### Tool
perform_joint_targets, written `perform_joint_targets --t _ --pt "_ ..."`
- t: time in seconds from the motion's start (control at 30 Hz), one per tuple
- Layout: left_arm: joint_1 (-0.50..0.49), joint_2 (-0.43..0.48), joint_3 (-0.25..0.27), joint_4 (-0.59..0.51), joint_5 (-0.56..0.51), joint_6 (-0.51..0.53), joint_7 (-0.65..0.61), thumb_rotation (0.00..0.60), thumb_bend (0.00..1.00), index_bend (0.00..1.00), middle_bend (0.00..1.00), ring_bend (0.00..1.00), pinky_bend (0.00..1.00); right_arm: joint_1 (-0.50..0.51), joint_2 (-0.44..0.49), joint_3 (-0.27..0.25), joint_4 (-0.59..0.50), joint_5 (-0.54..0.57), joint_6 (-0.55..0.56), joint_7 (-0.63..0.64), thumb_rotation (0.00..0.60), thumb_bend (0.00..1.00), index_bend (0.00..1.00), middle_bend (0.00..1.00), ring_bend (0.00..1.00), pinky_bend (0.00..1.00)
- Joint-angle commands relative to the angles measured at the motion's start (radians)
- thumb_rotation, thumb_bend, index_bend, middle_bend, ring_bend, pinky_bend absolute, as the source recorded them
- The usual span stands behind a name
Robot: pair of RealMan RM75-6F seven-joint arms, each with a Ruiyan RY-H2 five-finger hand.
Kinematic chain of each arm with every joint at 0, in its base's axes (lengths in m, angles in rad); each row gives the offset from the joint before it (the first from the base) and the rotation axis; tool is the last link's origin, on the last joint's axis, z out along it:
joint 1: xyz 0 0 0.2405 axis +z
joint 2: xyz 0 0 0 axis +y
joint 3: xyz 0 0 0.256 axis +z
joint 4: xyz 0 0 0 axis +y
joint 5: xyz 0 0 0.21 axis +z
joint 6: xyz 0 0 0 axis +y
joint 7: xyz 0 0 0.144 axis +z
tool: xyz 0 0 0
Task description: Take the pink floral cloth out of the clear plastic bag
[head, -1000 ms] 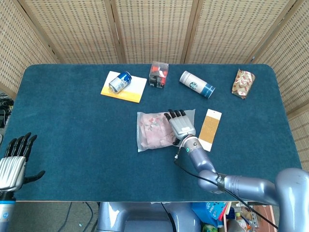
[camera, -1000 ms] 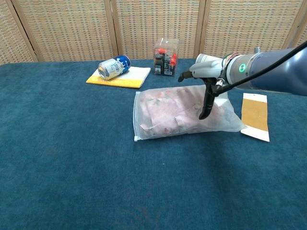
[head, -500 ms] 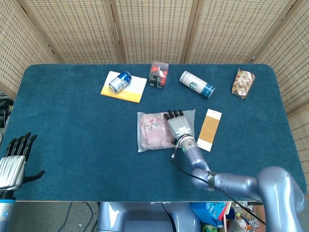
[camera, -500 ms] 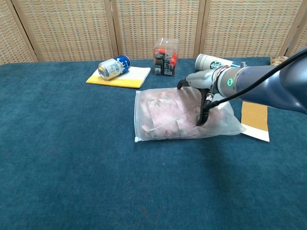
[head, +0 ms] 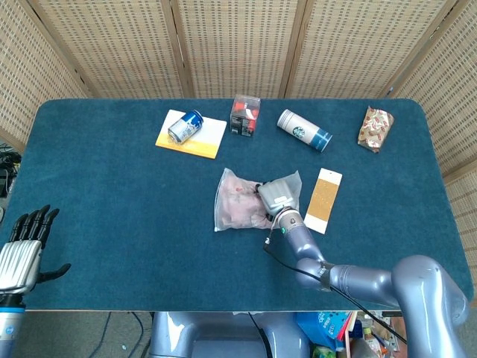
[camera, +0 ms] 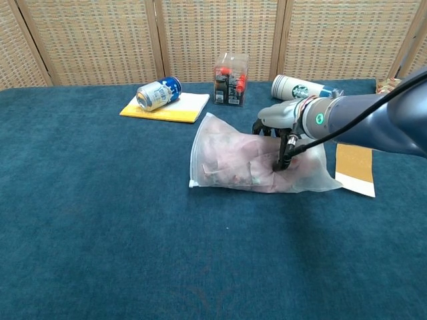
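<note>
From the head view, the clear plastic bag [head: 250, 200] lies near the middle of the surface [head: 112, 194], a little toward the right edge, with the pink floral cloth [head: 240, 203] inside it. The right hand [head: 277, 198] rests on the right part of the bag, and its fingers are curled down into the plastic, so the bag looks gathered and bunched under it. The left hand [head: 21, 250] hangs off the front left corner of the surface, fingers spread and holding nothing. Along the far edge there are a blue can [head: 185, 125] on a yellow pad [head: 195, 137], a clear box [head: 244, 114] and a lying paper cup [head: 303, 130]. A brown card [head: 324, 199] lies just beside the bag, on its right.

In the chest view the right hand [camera: 280, 137] grips the bag [camera: 257, 163] from above, with the dark fingertips [camera: 281, 162] pressed into the plastic and the cloth [camera: 230, 160] below. The left end of the bag is lifted and tilted a little from the surface [camera: 100, 227]. The cloth is fully inside, so I judge the task is at its early step: taking hold of the bag. Where the bag's opening is, I cannot tell. The next move probably calls for the left hand to come in and hold the bag down, so that the cloth can be pulled out from the open end.
</note>
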Motion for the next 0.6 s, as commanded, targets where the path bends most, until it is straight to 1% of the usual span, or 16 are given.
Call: perform_joint_targets --t 0.03,0.07,0.13,0.17,0.3,0.33,0.43,0.53,0.6 --pt "-0.002 -0.002 0.001 0.002 -0.001 -0.004 0.001 0.600 0.12 0.00 0.00 0.00 0.00 -0.039 0.025 -0.006 -0.025 -0.129 0.000 0.091 0.600 0.92 0.56 0.54 0.46 0.68" --pt "-0.005 -0.004 0.002 0.003 -0.002 -0.008 0.003 0.600 0.12 0.00 0.00 0.00 0.00 -0.054 0.039 -0.007 -0.041 -0.177 -0.002 0.124 0.600 0.96 0.56 0.54 0.46 0.68" --pt "-0.010 -0.007 0.003 0.005 -0.004 -0.017 0.004 0.600 0.12 0.00 0.00 0.00 0.00 -0.085 0.067 -0.011 -0.075 -0.276 0.000 0.190 0.600 0.99 0.57 0.55 0.47 0.68" --pt "-0.012 -0.007 0.002 0.005 -0.005 -0.019 0.004 0.600 0.12 0.00 0.00 0.00 0.00 -0.094 0.074 -0.013 -0.083 -0.304 0.001 0.209 0.600 1.00 0.57 0.55 0.47 0.68" --pt "-0.026 -0.011 -0.006 0.005 -0.011 -0.034 0.000 0.600 0.12 0.00 0.00 0.00 0.00 -0.151 0.116 -0.021 -0.132 -0.494 0.017 0.344 0.600 1.00 0.59 0.57 0.49 0.68" --pt "-0.034 -0.010 -0.010 0.003 -0.012 -0.041 0.002 0.600 0.12 0.00 0.00 0.00 0.00 -0.166 0.128 -0.024 -0.144 -0.550 0.020 0.388 0.600 1.00 0.59 0.57 0.49 0.68" --pt "-0.061 -0.007 -0.029 -0.002 -0.010 -0.060 0.013 0.600 0.12 0.00 0.00 0.00 0.00 -0.190 0.151 -0.024 -0.167 -0.663 0.032 0.478 0.600 1.00 0.59 0.57 0.49 0.68" --pt "-0.100 0.006 -0.057 -0.016 -0.004 -0.082 0.030 0.600 0.12 0.00 0.00 0.00 0.00 -0.199 0.156 -0.011 -0.180 -0.741 0.045 0.553 0.600 1.00 0.61 0.58 0.50 0.69" --pt "-0.121 0.017 -0.073 -0.027 -0.012 -0.098 0.038 0.600 0.11 0.00 0.00 0.00 0.00 -0.200 0.153 -0.002 -0.182 -0.763 0.046 0.584 0.600 1.00 0.61 0.59 0.51 0.69"
